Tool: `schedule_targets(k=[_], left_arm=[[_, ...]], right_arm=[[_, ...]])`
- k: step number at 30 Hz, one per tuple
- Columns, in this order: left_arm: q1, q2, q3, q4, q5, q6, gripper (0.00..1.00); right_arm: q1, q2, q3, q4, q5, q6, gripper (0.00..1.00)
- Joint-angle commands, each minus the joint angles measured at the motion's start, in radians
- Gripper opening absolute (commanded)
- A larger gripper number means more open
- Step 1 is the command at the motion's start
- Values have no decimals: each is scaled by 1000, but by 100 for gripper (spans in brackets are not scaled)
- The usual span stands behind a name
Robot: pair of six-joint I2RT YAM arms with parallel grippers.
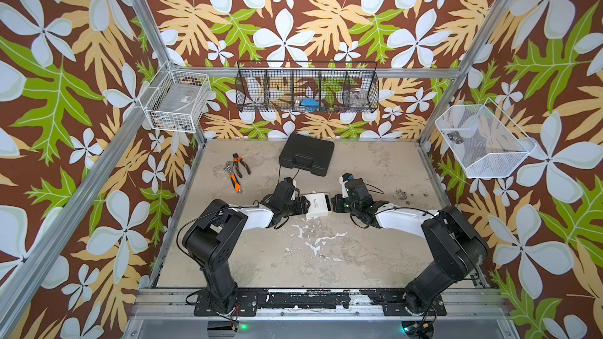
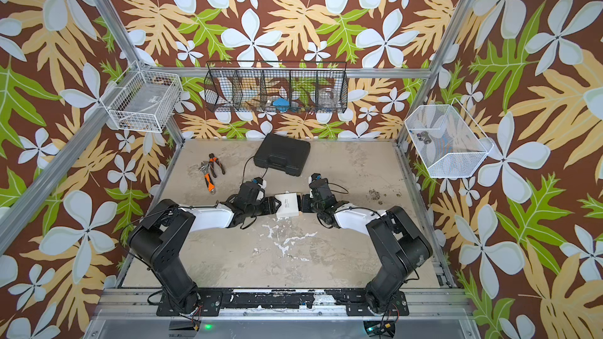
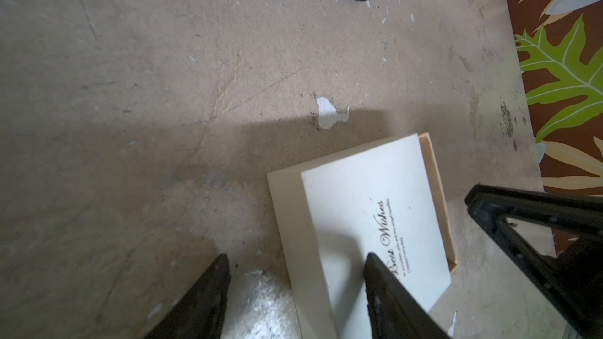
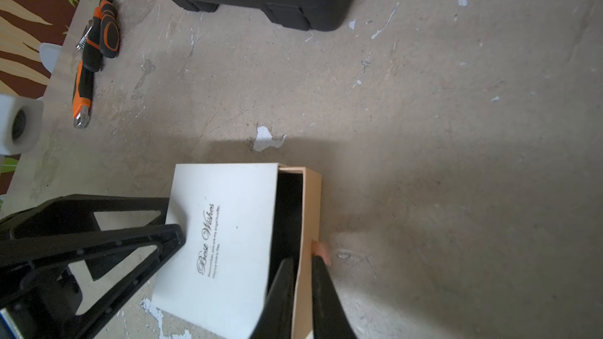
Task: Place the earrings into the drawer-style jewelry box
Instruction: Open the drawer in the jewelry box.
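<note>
Right gripper (image 4: 301,259) is sitting nearly pressed together, pinching the front wall of the tan tray (image 4: 311,203). One finger is dipping inside over the black lining, and the other is pressing on the outside next to a small pinkish tab (image 4: 321,251). Left gripper (image 3: 297,257) is hanging spread wide and gripping nothing. One fingertip (image 3: 378,275) is resting on the white sleeve (image 3: 368,197) near its edge, and the other is hovering over bare table. Drawer-style jewelry box (image 1: 316,205) is lying flat near the middle of the table (image 1: 326,256), between the two grippers. The sleeve is showing "Best Wishes" print, and the tray is sticking partway out on the right gripper's side. Earrings are too small to be making out in any view. Both arms are reaching in from the near edge, elbows low, forearms angling inward, wrists tipping down at the box. Black case (image 1: 306,154) is lying by the far edge. Orange-handled pliers (image 1: 236,171) are lying toward the far left corner.
</note>
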Motion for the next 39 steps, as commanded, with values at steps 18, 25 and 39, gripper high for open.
schedule_targets(k=[18, 25, 39], left_arm=[[4, 44, 6, -83, -57, 27, 61], [23, 41, -6, -87, -43, 39, 54], [45, 56, -19, -64, 3, 68, 54]], right_arm=[[10, 48, 41, -96, 117, -38, 10], [-14, 39, 29, -102, 113, -29, 8], [-58, 21, 4, -115, 115, -35, 6]])
